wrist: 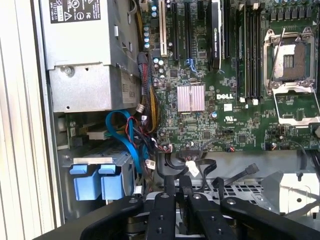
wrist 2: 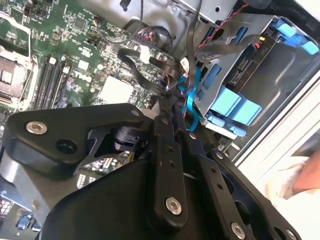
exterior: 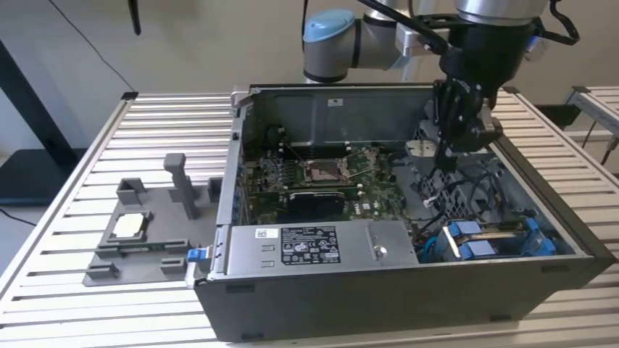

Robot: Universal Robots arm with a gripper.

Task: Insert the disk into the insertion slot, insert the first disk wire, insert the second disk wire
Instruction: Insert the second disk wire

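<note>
- Your worktop (exterior: 77, 174) is a slatted metal surface, and it carries everything here.
- The dark computer case (exterior: 387, 304) lies on its side on the worktop, open upward, so you look straight down onto the green motherboard (exterior: 320, 177).
- The arm (exterior: 334, 43) reaches in from above the case's far wall.
- The silver power-supply box (exterior: 309, 246) sits along the near wall of the case.
- A grey fixture (exterior: 145, 250) rests on the worktop just beside the case, on the exterior view's left, with a small square chip (exterior: 130, 226) lying in it.
- The gripper (exterior: 447, 165) hangs inside the case, over the tangle of wires between the motherboard and the drive bay. In both wrist views its fingers (wrist: 162, 210) are drawn close together with only a slim gap (you cannot tell whether a wire is pinched between them).
- The disk (exterior: 493, 239) sits in the insertion slot (wrist: 65, 155) at the near corner of the case, on the exterior view's right. Its blue carrier tabs are at the end nearer the power-supply box.
- A blue flat cable (wrist: 120, 130) curls among the black wires (wrist 2: 135, 60) just beside those tabs; you cannot make out where its ends go.
</note>
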